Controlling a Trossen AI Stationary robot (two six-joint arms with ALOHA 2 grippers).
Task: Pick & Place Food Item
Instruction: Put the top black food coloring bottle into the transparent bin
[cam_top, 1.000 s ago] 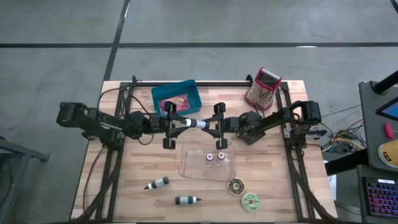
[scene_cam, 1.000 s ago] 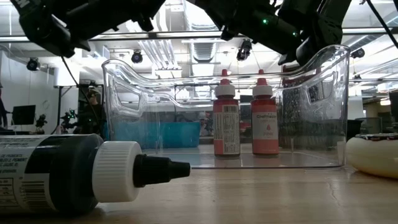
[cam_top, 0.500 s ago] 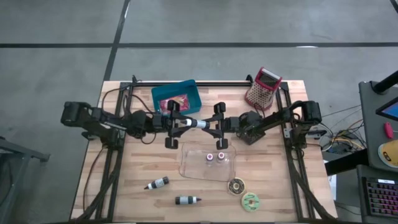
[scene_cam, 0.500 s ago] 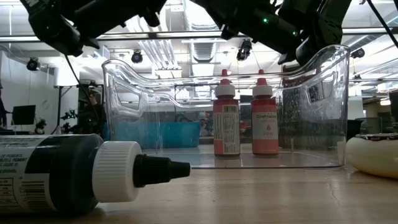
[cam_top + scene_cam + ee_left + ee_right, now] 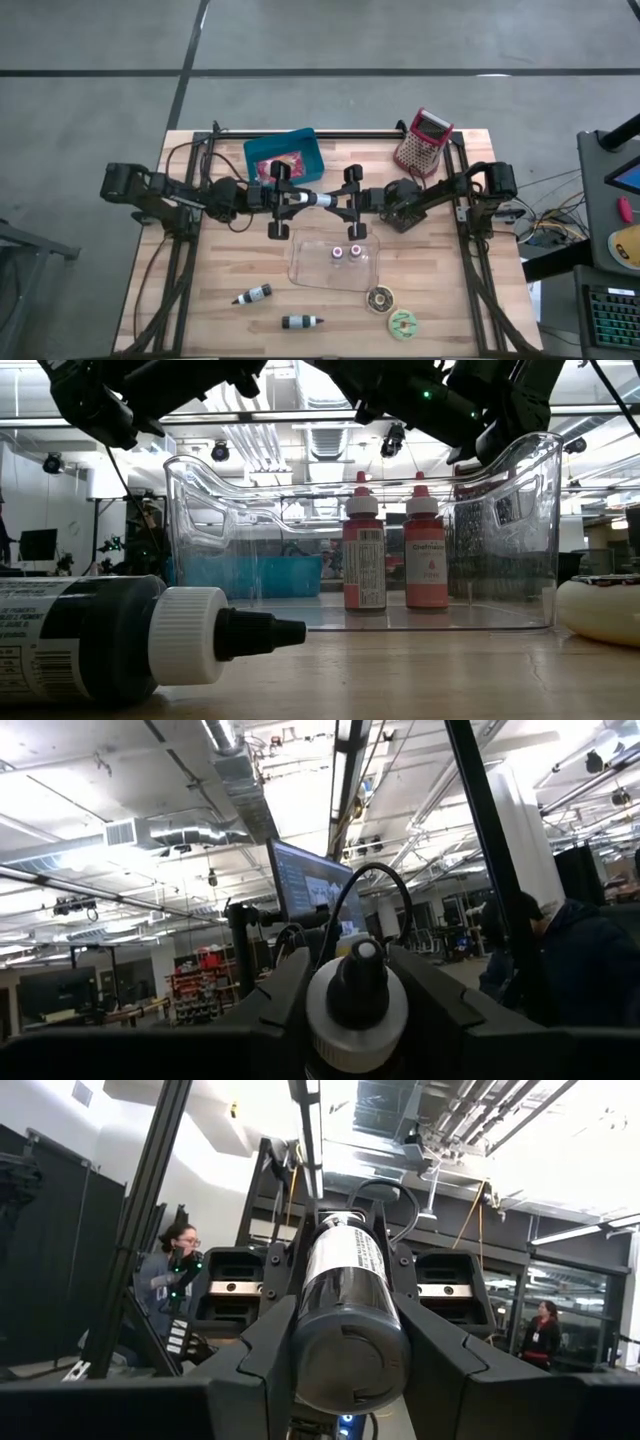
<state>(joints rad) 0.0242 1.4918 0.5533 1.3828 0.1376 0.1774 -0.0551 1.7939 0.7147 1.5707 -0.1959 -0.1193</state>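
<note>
Above the surface's middle, toward its rear edge, left hand (image 5: pixel 283 199) and right hand (image 5: pixel 349 200) both clamp one horizontal bottle (image 5: pixel 316 199); its label is unreadable, ends partly hidden.

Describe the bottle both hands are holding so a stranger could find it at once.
Start at the clear bin in the table's middle, then look just behind it, toward the teal bin. The dark bottle hangs level there between the left hand and right hand, the only bottle off the table.
</note>
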